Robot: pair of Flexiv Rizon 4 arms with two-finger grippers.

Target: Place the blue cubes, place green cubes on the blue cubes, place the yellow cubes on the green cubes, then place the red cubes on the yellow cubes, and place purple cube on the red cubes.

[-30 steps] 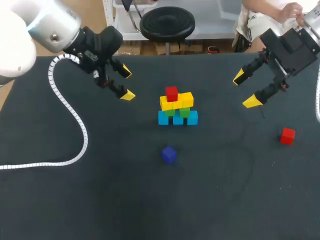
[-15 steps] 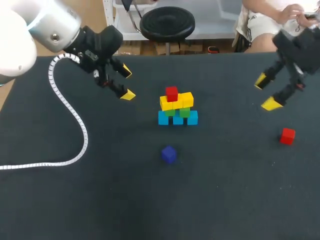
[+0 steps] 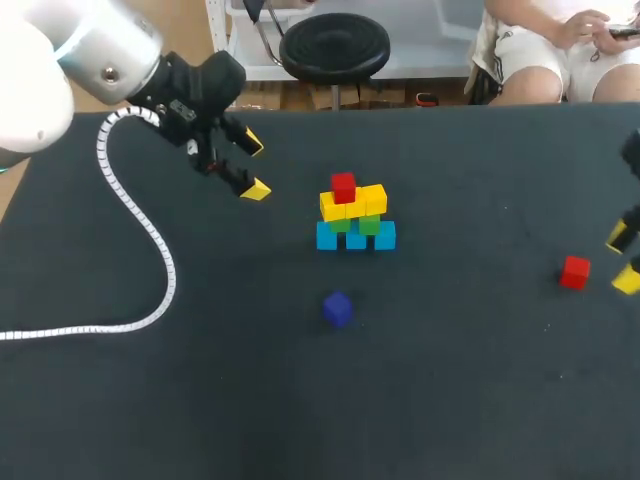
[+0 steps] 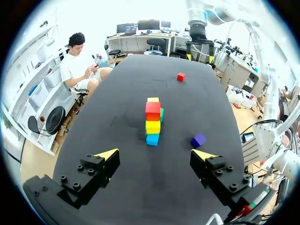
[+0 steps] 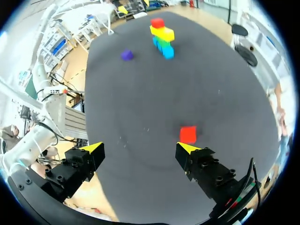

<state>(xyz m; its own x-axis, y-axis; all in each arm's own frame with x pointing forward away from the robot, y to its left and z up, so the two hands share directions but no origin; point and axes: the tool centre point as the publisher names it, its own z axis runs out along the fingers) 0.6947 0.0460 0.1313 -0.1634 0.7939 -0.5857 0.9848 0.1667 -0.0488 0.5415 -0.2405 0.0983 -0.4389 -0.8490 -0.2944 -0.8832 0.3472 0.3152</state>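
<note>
On the dark worktop (image 3: 200, 400), the purple cube (image 3: 338, 308) sits alone just below centre. At the right edge the loose red cube (image 3: 575, 272) lies just beside the right hand (image 3: 623, 259), whose fingers are spread and empty. At centre, blue cubes (image 3: 356, 238) carry green cubes (image 3: 368, 225), yellow cubes (image 3: 352, 202) and one stacked red cube (image 3: 343, 186). At upper left, the left hand (image 3: 254, 167) hangs spread and empty.

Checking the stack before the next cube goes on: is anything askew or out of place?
Slightly: the yellow cubes look staggered rather than level, and the red cube on top of them sits off-centre. Nothing has toppled.
</note>
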